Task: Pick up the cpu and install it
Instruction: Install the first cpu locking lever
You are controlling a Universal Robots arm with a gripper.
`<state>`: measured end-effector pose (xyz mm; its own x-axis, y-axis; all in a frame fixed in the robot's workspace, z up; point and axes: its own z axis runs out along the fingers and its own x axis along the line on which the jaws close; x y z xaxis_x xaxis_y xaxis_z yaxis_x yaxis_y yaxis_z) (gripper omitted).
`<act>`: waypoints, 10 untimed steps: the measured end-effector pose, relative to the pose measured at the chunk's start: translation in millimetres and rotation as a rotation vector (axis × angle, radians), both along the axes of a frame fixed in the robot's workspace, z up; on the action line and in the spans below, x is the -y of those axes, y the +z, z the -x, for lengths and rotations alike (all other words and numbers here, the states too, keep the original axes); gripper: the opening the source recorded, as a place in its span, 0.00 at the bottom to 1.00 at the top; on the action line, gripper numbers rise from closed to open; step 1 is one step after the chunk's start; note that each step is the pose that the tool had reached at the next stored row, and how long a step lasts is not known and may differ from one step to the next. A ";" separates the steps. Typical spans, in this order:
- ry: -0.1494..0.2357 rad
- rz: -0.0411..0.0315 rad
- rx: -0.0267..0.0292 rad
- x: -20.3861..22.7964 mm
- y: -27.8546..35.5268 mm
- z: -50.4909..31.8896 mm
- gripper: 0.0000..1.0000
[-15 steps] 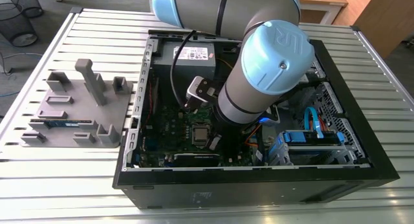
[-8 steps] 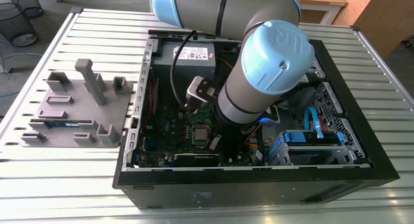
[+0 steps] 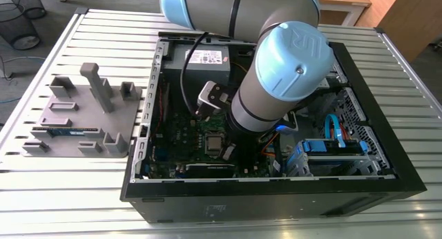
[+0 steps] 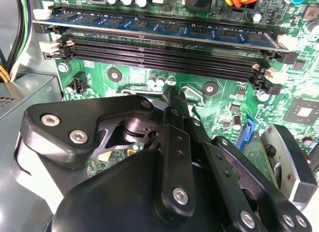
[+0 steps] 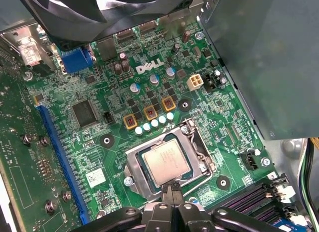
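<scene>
Gripper (image 5: 174, 192) fingers are closed, the two black tips pressed together with nothing between them, and they sit right at the edge of the cpu (image 5: 166, 163). Whether the tips touch it I cannot tell. The cpu lies flat in its socket on the green motherboard (image 5: 94, 157), its silver-grey top facing up, with the metal socket frame (image 5: 133, 166) around it. In the second wrist view the black memory slots (image 4: 164, 55) run just past the fingertips.

In the exterior view the arm (image 3: 276, 78) reaches down from the far side into an open black computer case (image 3: 276, 197), which lies on its side with the open face up. A grey power supply (image 3: 204, 58) fills the far corner of the case, and blue drive brackets (image 3: 332, 148) sit toward the exterior view's right.

The case rests on a table (image 3: 69, 197) with a light grey metal top made of long slats running from the exterior view's left to its right, with narrow grooves between them. On the exterior view's left, just beside the case, lies a grey fixture plate (image 3: 90, 115) with upright blocks on it, and a thin blue-green memory stick (image 3: 65, 130) lies in one of its holders.

Beyond the table the floor (image 3: 20, 68) is plain grey. Dark wire baskets (image 3: 17, 16) stand on it at the far left, and wooden furniture (image 3: 407, 11) stands at the far right.
</scene>
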<state>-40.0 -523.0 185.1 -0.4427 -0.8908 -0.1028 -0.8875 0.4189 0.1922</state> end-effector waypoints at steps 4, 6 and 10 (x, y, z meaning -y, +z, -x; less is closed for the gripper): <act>0.000 -0.0008 0.0003 -0.1 1.7 0.2 0.11; 0.000 -0.0009 0.0002 0.3 2.1 0.3 0.11; 0.000 -0.0014 0.0001 1.9 2.3 0.2 0.11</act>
